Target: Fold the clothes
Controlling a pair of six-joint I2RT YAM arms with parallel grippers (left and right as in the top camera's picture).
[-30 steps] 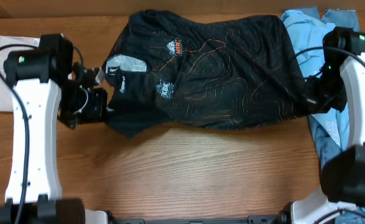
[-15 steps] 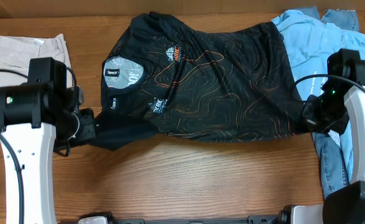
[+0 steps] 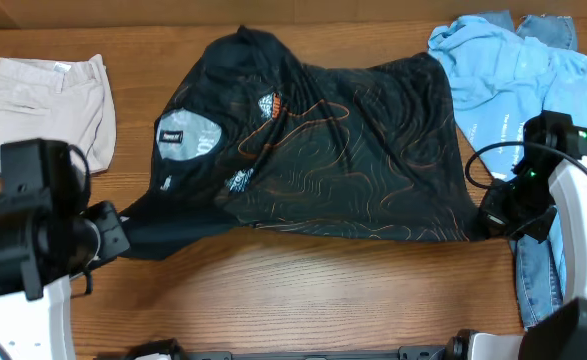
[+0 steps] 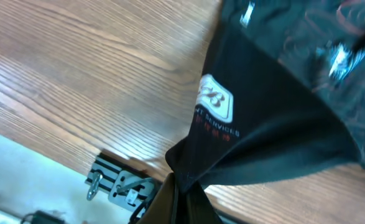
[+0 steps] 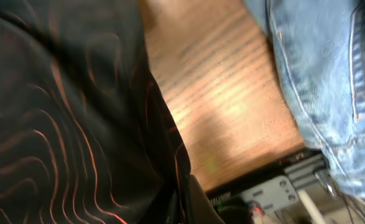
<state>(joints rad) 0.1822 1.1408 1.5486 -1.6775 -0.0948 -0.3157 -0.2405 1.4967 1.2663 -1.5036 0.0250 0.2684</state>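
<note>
The clothes in hand are a black sports shirt [image 3: 343, 150] with thin orange wavy lines, spread flat across the middle of the table with its grey neck patch [image 3: 188, 137] at the left. My left gripper [image 3: 116, 232] is shut on the shirt's near-left corner. In the left wrist view the black cloth [image 4: 275, 106], with a white logo [image 4: 214, 99], runs pinched into that gripper [image 4: 183, 202]. My right gripper [image 3: 485, 218] is shut on the near-right corner. The right wrist view shows the shirt's hem [image 5: 64, 112] clamped in that gripper [image 5: 185, 202].
Folded beige shorts [image 3: 48, 105] lie at the far left. A light blue garment [image 3: 503, 80] is heaped at the far right, and blue jeans [image 3: 538, 270] [image 5: 331, 93] run down the right side under my right arm. The table's front edge [image 4: 117, 183] is close to both grippers.
Both grippers have pulled back toward the table's front edge, still holding the shirt's corners. The shirt has been dragged along and its near edge is now stretched straighter.
</note>
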